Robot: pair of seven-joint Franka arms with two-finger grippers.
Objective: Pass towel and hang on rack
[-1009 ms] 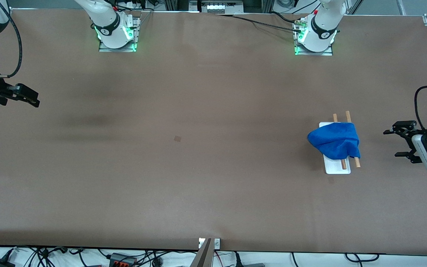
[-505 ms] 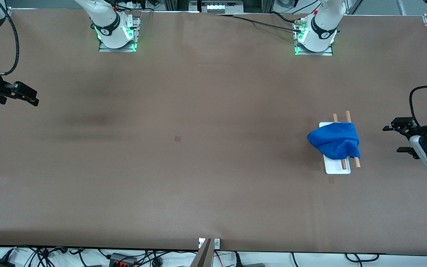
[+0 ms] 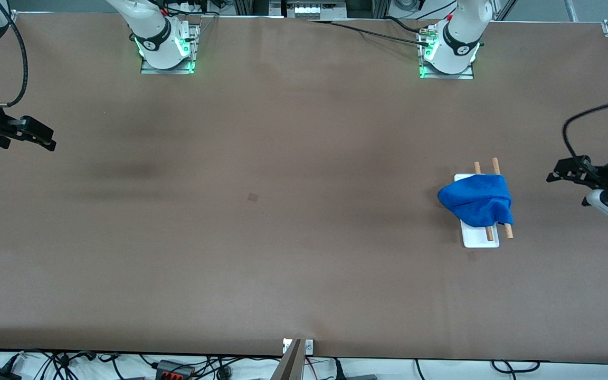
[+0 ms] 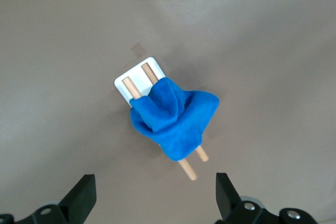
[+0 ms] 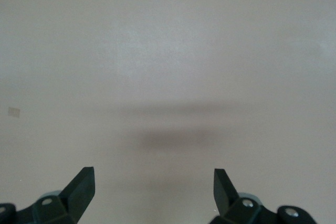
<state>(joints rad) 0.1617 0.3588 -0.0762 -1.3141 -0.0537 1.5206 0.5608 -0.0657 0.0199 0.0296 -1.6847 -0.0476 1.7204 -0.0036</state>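
Two rods of the rack (image 3: 481,240) carrying a soft, light towel (image 3: 477,205); best pinched at a hanging edge. Left gripper (image 4: 152,198) apart, empty, over worktop (image 3: 283,237); right gripper (image 5: 152,192) apart, waiting.

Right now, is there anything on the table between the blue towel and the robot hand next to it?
Nothing. In the front view only bare brown table lies between the towel on the rack and the left gripper.

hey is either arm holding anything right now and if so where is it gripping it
Nothing is held. The left tool and the right tool are both open and empty, over bare table. The blue towel hangs draped over the rack.
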